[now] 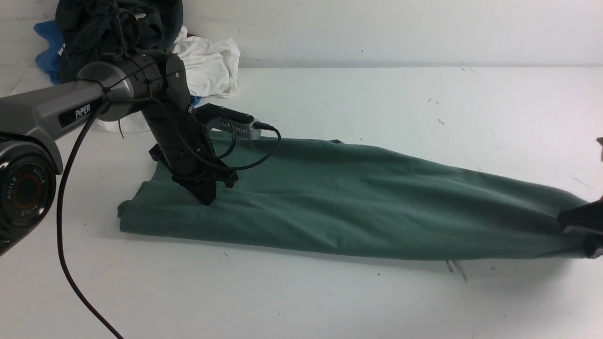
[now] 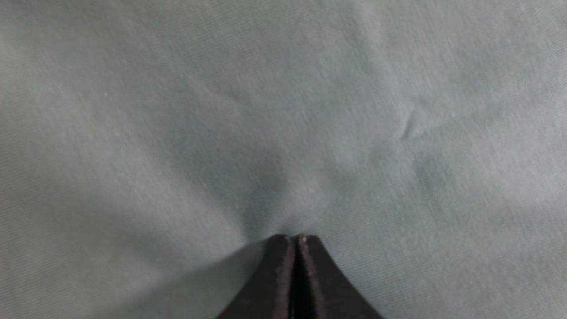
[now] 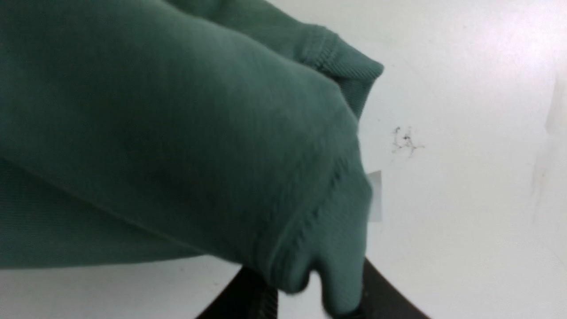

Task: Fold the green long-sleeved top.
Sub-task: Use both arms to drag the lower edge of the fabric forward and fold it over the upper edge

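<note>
Green long-sleeved top (image 1: 358, 207) lies as a long band across the worktop (image 1: 424, 103).
Left claw (image 1: 207, 197): jaws together, tips pressed into its left end. Right claw (image 1: 582, 230): opening at its right end, slightly raised.

Black garment (image 1: 94, 33), white garment (image 1: 209, 66) beside it, blue garment (image 1: 47, 52), white table (image 1: 377, 306)

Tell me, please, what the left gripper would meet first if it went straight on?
The green top: the left gripper points down at it, and its shut tips appear to be touching the cloth.
</note>
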`<act>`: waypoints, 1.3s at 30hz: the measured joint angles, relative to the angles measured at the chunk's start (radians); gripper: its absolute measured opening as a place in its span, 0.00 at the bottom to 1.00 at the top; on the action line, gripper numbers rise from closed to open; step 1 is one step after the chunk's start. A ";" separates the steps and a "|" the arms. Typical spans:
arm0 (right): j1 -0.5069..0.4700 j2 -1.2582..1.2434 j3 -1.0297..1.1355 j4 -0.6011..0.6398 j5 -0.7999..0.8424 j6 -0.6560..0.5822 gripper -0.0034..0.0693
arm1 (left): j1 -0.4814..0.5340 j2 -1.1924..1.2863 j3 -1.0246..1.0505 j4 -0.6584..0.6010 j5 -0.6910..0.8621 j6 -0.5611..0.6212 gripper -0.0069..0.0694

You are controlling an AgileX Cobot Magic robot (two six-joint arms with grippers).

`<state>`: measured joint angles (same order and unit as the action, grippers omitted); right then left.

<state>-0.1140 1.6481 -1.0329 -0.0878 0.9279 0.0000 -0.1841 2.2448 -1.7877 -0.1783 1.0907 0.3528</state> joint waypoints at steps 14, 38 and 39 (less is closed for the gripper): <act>0.141 -0.102 -0.159 0.136 0.010 -0.038 0.51 | 0.000 0.001 -0.002 -0.004 0.002 0.003 0.08; 0.074 0.172 -0.190 0.122 -0.166 0.049 0.08 | 0.001 -0.015 -0.005 -0.019 0.031 0.002 0.08; 0.074 0.138 -0.190 0.115 -0.159 0.049 0.10 | 0.001 -0.024 -0.005 -0.019 0.041 0.000 0.08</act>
<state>-0.0401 1.7863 -1.2232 0.0268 0.7692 0.0491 -0.1830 2.2206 -1.7928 -0.1971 1.1318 0.3532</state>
